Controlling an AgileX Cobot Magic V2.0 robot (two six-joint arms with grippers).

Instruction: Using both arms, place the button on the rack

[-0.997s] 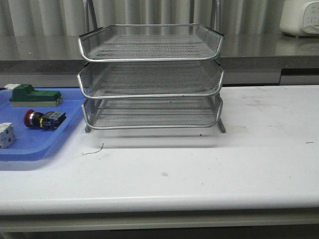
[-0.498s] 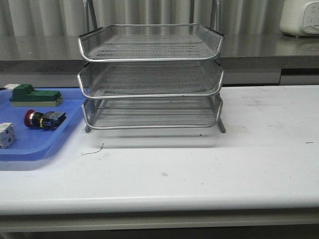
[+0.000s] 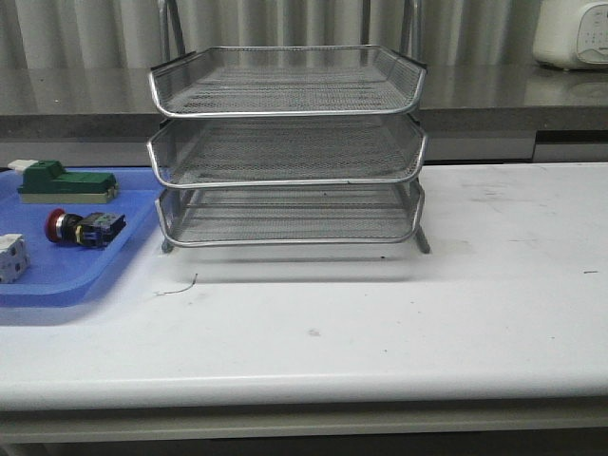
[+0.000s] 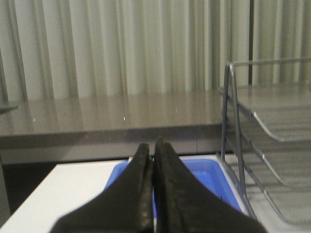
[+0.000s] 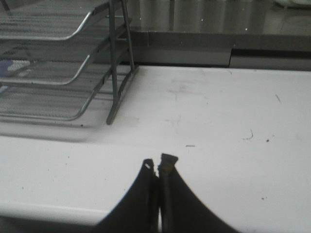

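The button (image 3: 84, 228), with red head and black body, lies on its side in the blue tray (image 3: 66, 280) at the left of the table. The three-tier silver wire rack (image 3: 288, 147) stands at the middle back; it also shows in the left wrist view (image 4: 272, 145) and the right wrist view (image 5: 58, 63). My left gripper (image 4: 153, 148) is shut and empty, held up in front of the table, short of the blue tray (image 4: 214, 174). My right gripper (image 5: 159, 165) is shut and empty in front of the white table, to the right of the rack. Neither arm shows in the front view.
In the blue tray there is also a green block (image 3: 62, 180) at the back and a white cube (image 3: 11, 258) at the front left. A grey counter (image 3: 494, 95) runs behind the table, with a white appliance (image 3: 573, 33) at its right end.
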